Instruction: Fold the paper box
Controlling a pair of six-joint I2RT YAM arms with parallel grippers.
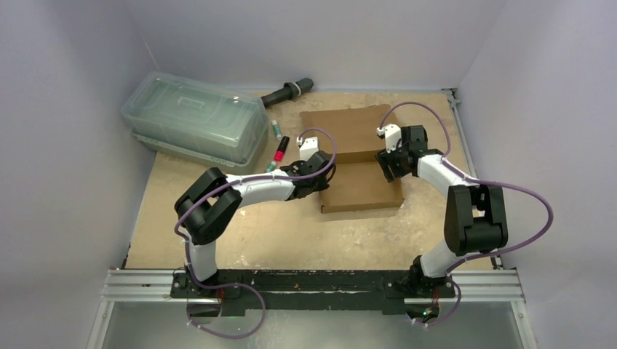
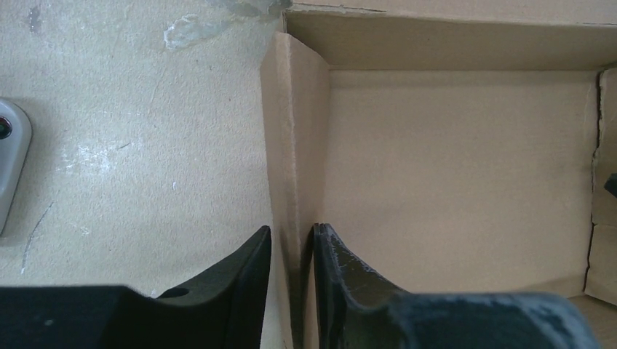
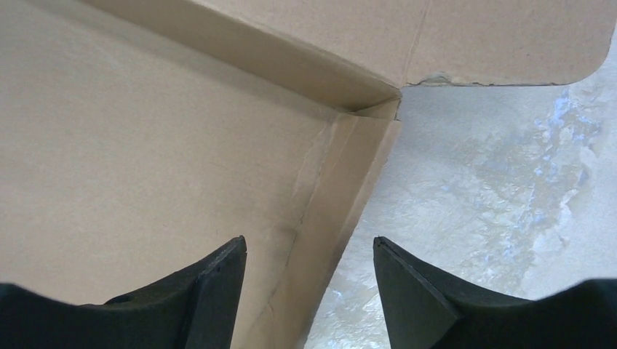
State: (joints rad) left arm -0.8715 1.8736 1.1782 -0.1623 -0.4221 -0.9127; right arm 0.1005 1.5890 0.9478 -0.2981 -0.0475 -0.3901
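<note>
Overhead, a tan desk [image 1: 291, 233] inside pale walls carries a brown cardboard box [image 1: 361, 187] just above the middle of the frame. Its shallow tray sits nearest the arms, and a wide lid flap [image 1: 349, 129] lies flat behind it, toward the top of the frame.

Two white and black arms reach in from the bottom edge, each trailing a purple cable. The left gripper [image 1: 322, 180] is at the tray's left side and the right gripper [image 1: 387, 166] is at its right side.

From the left wrist, the upright left wall [image 2: 295, 131] of the box runs down the middle of the frame and passes between the two black fingers [image 2: 247, 269]. They are only slightly apart. A thin line of shadow separates the inner finger from the cardboard; whether the outer finger touches the wall cannot be told.

From the right wrist, the fingers [image 3: 215, 283] stand wide apart, astride the low right wall [image 3: 342, 182] without touching it. One is over the box floor, the other over bare desk. The wall meets the back wall at a corner in the upper middle.

At the upper left of the overhead view is a clear greenish container [image 1: 196, 120] with its lid on. Three markers [image 1: 280, 149] lie between it and the box. A dark tool [image 1: 287, 92] lies at the top centre.
</note>
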